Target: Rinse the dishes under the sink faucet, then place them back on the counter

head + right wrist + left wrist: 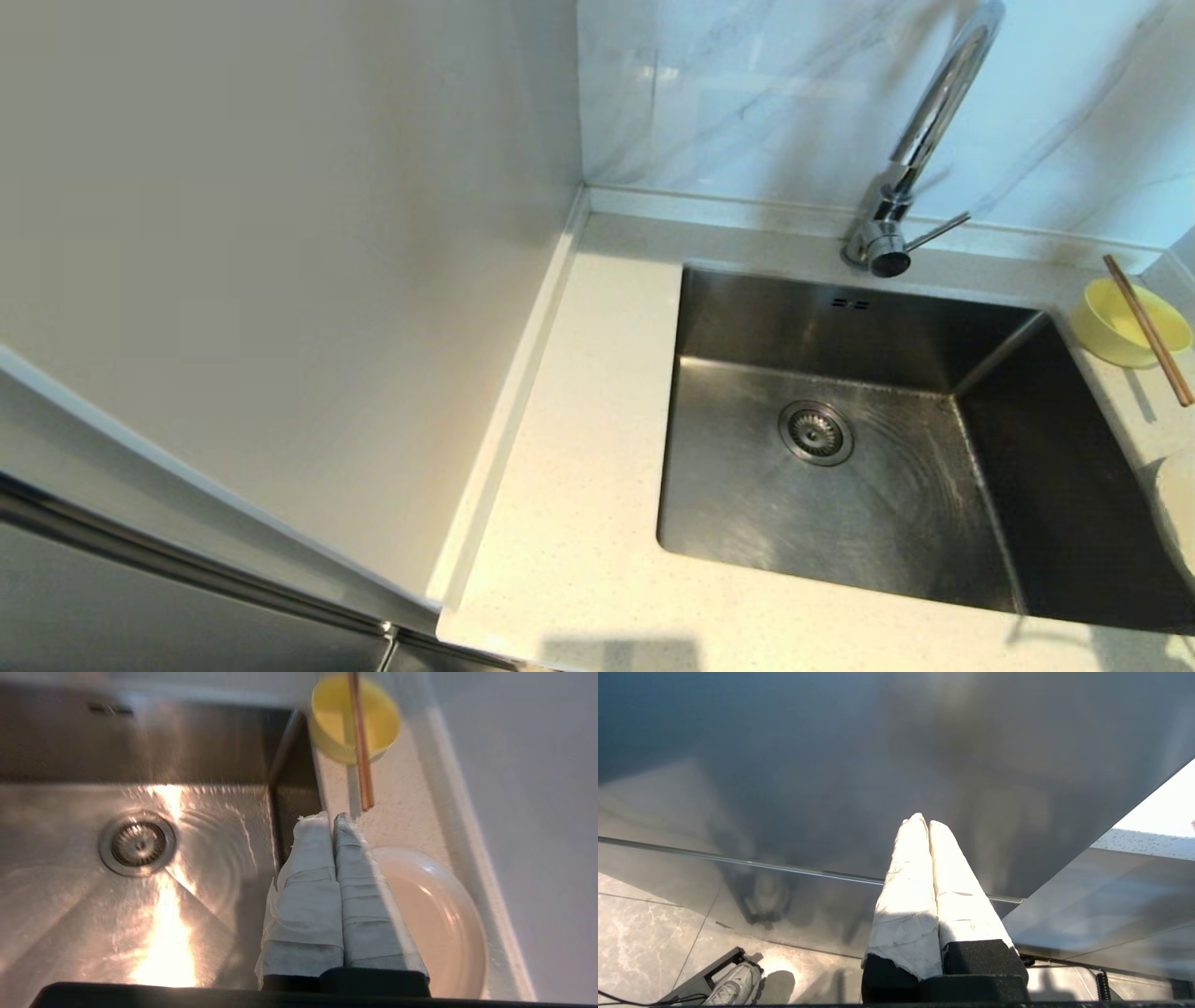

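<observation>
My left gripper (924, 823) is clenched, empty, off the counter. The steel sink (747, 308) lies right of centre; at two o'clock, a pale-yellow bowl (1116, 327) carries brown chopsticks (1148, 329). My right gripper (332, 819), pinched empty, hovers over the white plate (439, 919).

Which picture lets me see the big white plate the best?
The right wrist view. There the white plate shows nearly whole on the counter beside the sink, partly behind the right gripper. The head view catches only a sliver of it at the right edge. The left wrist view does not show it.
</observation>
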### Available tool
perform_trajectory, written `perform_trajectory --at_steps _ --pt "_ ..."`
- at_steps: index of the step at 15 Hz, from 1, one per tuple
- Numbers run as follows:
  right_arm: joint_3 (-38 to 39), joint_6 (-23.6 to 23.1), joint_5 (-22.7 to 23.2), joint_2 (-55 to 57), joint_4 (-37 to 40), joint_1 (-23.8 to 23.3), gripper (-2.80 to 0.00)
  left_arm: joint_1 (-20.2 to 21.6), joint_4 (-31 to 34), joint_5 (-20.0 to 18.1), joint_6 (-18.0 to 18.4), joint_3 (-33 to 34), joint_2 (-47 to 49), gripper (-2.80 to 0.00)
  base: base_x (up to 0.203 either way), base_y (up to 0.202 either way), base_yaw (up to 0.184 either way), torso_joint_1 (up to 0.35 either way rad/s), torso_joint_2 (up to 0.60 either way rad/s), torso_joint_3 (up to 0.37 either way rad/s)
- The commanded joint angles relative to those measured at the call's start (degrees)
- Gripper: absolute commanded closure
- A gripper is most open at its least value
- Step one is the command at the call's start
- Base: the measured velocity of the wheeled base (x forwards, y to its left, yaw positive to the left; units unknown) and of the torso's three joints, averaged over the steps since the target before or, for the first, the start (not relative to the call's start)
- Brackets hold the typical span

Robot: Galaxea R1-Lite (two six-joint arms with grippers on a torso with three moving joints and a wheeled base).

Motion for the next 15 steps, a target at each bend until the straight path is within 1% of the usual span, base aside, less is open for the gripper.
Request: perform_trajectory --at_steps 1,4,6,8,11,13,15 --pt "1.86 -0.07 -0.19 -10.34 0.11 1.0 0.0 0.0 0.0 -0.01 -0.04 0.0 0.0 0.0 0.0 0.0 0.0 0.0 0.0 0.0" --pt "3.85 -0.19 -2.22 -20.14 1.3 4.84 0.0 0.0 0.0 -0.01 -0.04 0.0 0.0 0.0 0.0 0.0 0.0 0.0 0.0 0.0" --pt "6.07 -0.2 -2.69 -26.33 2.36 5.42 0.0 0.0 0.0 -0.01 -0.04 0.0 0.0 0.0 0.0 0.0 0.0 0.0 0.0 0.0" --pt "8.18 -0.21 -3.0 -33.87 6.56 6.56 0.0 0.0 0.0 -0.01 -0.04 0.0 0.0 0.0 0.0 0.0 0.0 0.0 0.0 0.0" --pt "12.46 -0.01 -4.39 -45.38 15.88 7.83 0.0 0.0 0.0 -0.01 -0.04 0.0 0.0 0.0 0.0 0.0 0.0 0.0 0.0 0.0" --pt "17.2 2.6 -8.05 -46.76 17.8 8.39 0.0 0.0 0.0 -0.01 -0.04 0.0 0.0 0.0 0.0 0.0 0.0 0.0 0.0 0.0" --pt "19.31 2.27 -8.45 -50.04 18.48 10.64 0.0 0.0 0.0 -0.01 -0.04 0.0 0.03 0.0 0.0 0.0 0.0 0.0 0.0 0.0"
